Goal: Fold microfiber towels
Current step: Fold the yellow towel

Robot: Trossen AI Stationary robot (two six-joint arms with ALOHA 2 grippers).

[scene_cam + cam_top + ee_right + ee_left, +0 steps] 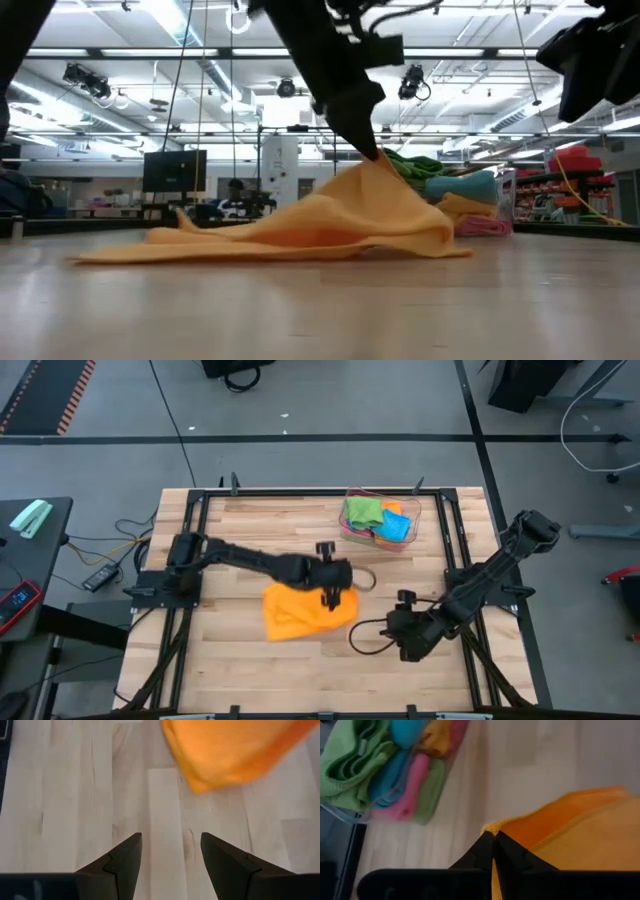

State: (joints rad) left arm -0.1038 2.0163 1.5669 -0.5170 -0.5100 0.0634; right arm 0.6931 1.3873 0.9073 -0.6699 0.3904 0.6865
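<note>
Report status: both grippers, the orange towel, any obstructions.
Left gripper shut on orange towel, lifting one edge off the table. Right gripper open, empty, beside the towel. Other towels in clear tray, out of the way.

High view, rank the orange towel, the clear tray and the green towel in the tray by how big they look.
1. The orange towel, spread on the table with the left gripper shut on its edge.
2. The clear tray.
3. The green towel, bunched inside the tray, so only partly seen.
</note>
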